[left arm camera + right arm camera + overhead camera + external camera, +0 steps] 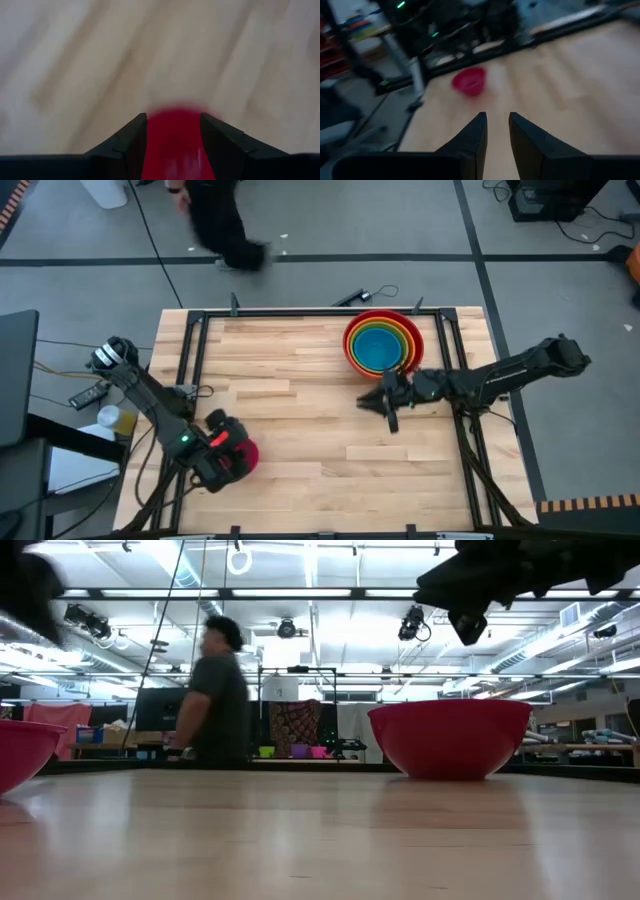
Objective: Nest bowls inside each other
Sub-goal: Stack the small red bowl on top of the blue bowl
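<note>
Pale wooden planking makes up the counter (300, 420), framed by black rails, with a person walking across the grey floor behind it. Taking the stack of nested plastic bowls (383, 343), red outermost and blue innermost, as the landmark: far to its left and nearer the front edge, the left hand (232, 452) has its fingers partly open above the rim of a small crimson plastic bowl (243, 454), which shows between the fingers (127, 145) in the left wrist view. That bowl is resting on the counter. Just in front of the stack, the right hand (385, 404) hovers with its fingers narrowly parted and nothing between them.

The step in hand looks like reaching for the crimson bowl to carry it to the stack. To do it well, the left hand should keep the bowl level, centre it over the blue middle and lower it straight; the right hand would best stay clear of the path.
</note>
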